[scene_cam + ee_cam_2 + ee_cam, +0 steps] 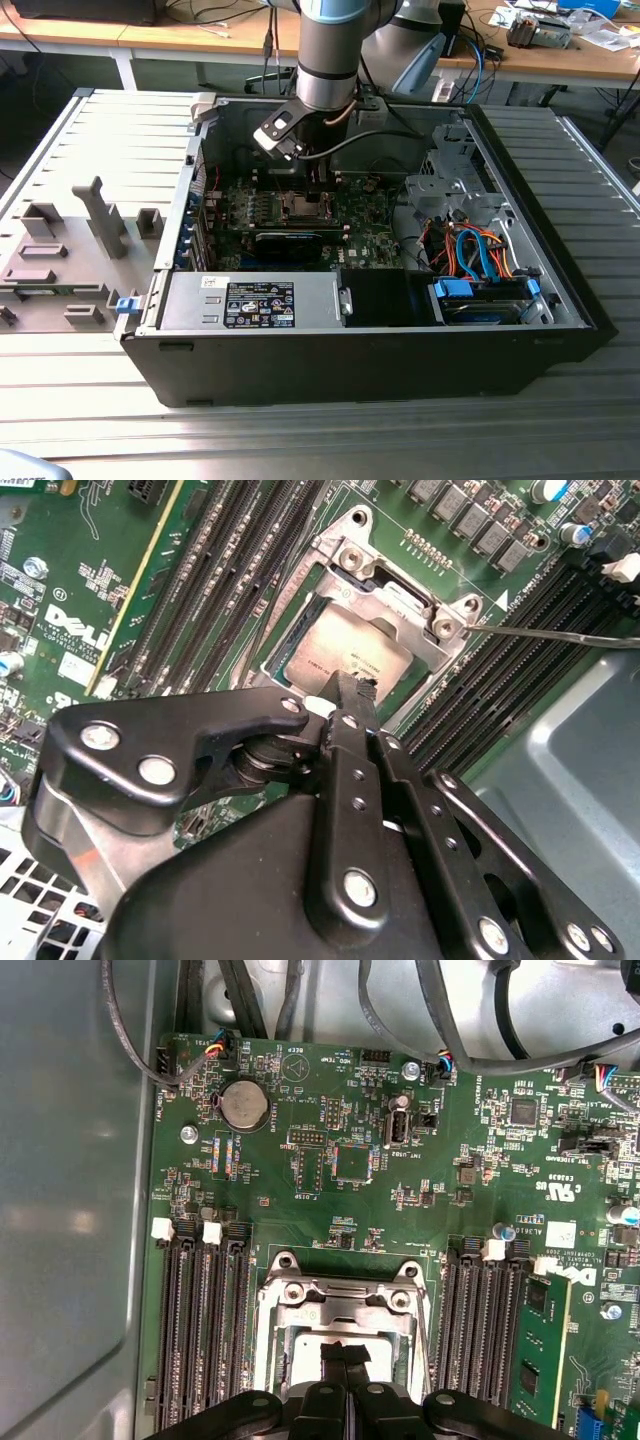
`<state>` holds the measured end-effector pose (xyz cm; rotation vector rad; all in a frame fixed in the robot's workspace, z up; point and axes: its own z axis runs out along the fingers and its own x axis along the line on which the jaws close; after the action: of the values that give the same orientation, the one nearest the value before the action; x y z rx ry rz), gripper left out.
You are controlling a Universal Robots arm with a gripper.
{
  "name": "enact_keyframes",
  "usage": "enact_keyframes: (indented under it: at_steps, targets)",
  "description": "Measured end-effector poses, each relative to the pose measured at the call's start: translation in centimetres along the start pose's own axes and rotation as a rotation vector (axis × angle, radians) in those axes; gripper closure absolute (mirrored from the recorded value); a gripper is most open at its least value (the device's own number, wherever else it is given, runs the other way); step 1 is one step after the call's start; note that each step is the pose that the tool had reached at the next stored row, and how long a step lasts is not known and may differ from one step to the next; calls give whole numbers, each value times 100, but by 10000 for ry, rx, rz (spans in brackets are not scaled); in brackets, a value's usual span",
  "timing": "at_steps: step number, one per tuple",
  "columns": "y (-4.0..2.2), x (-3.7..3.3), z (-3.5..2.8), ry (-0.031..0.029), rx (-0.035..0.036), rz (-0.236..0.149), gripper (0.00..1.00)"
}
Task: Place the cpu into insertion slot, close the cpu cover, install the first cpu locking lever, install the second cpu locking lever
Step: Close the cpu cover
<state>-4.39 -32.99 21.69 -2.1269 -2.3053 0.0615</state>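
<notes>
The cpu [340, 655] lies flat in the insertion slot [300, 630] on the green board, its dull silver top showing through the window of the cpu cover [395, 595]. The cover's silver frame lies down around the chip. My gripper [352, 685] is shut, with its black fingertips pressed together right over the chip's near edge and nothing visible between them. In the first wrist view the same fingertips [345, 1353] meet over the cpu [320, 1345] inside the cover [340, 1295]. A thin lever rod [560, 635] runs from the socket's corner out over the memory slots.
The arm [325, 60] reaches down into the open computer case [560, 300]. Black memory slots [205, 1330] flank the socket on both sides. Cables [450, 1030] hang over the board's far edge. A drive cage with orange and blue cables [480, 255] sits at the exterior view's right.
</notes>
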Motion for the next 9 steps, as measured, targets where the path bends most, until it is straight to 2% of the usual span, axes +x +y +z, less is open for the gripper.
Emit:
enact_keyframes:
  at_steps: [9]
  targets:
    - [0, 0, 15, 0, 0, 1, 89]
